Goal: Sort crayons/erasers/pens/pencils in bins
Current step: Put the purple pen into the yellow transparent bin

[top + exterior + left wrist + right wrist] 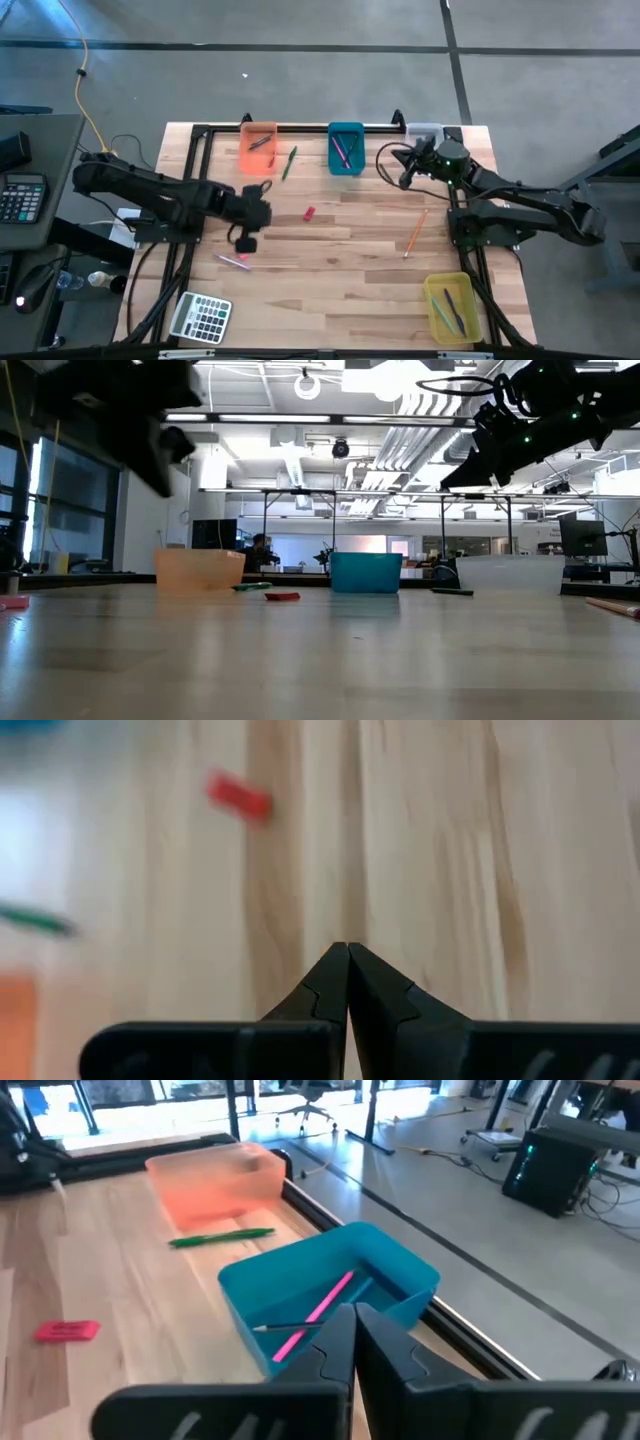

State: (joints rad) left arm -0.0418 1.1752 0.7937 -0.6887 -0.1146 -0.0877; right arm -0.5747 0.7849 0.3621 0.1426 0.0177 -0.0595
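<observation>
Closed and empty, the right gripper [352,1320] hovers just short of the teal bin [330,1295] holding a pink pencil [318,1312].

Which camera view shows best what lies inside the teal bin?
The right wrist view: it looks down into the teal bin and shows a pink stick and a dark one. The high view shows the contents small; the low view shows only its wall; the left wrist view shows nothing usable.

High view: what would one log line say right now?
left tool: shut, empty, above table | right tool: shut, empty, beside teal bin | red eraser: loose on table
</observation>
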